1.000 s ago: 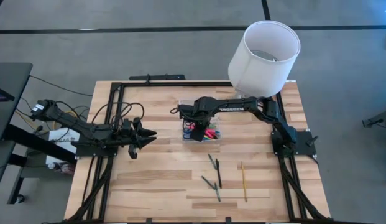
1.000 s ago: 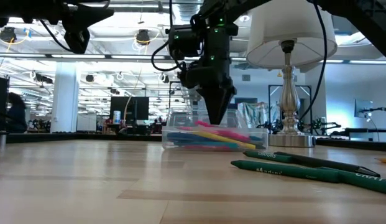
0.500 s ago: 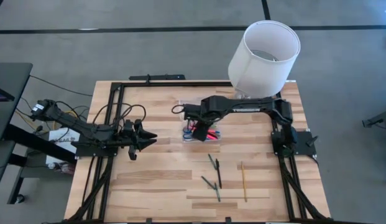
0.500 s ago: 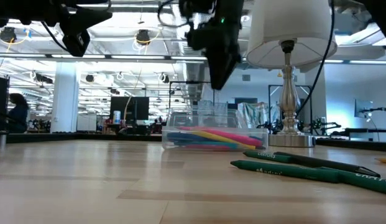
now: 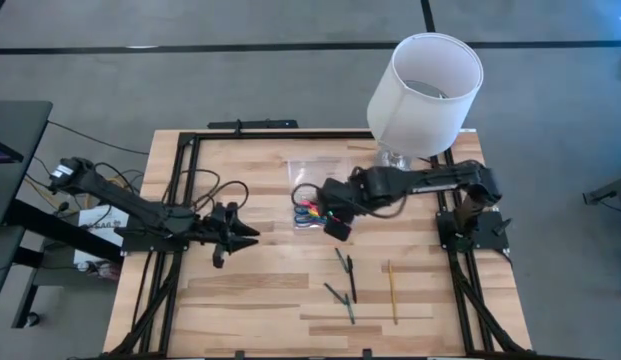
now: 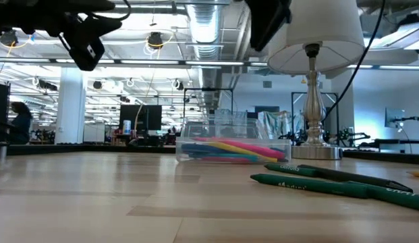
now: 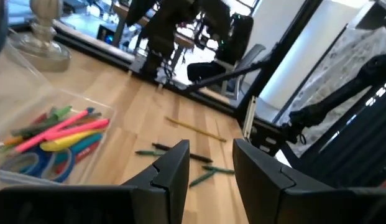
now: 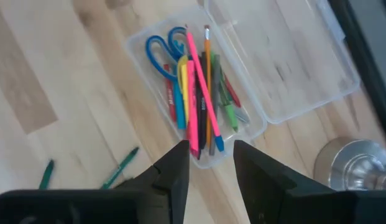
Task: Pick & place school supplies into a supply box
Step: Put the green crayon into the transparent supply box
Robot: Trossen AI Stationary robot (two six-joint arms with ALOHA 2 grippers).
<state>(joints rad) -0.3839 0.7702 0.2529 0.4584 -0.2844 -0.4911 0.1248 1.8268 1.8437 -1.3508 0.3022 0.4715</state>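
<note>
The supply box [image 8: 255, 127], a clear case, rests by its bottom on the table, its lid [image 8: 286, 56] lying open on the far side. Inside lie pink, yellow, green and blue pens and blue-handled scissors [image 8: 165, 46]. Green markers [image 5: 345, 272] and a yellow pencil [image 5: 392, 290] lie flat on the wood nearer the front edge. My right gripper [image 8: 211, 162] hangs open above the box's near end [image 5: 335, 225], high over the table, nothing between its fingers. My left gripper [image 7: 211, 168] stands open and level at the table's left [image 5: 245, 235], pointing toward the box [image 7: 87, 163].
A large white lampshade [image 5: 425, 85] on a chrome base [image 8: 354, 168] stands at the far right, close to the right of the box's lid. A black frame [image 5: 190, 150] runs along the table's edges. Bare wood lies between the left gripper and the box.
My right gripper has risen from inside the box to well above it and drifted slightly to the right, tilting more; its fingers stay open. The supplies in the box have shifted. My left gripper has shifted a little toward the near edge.
</note>
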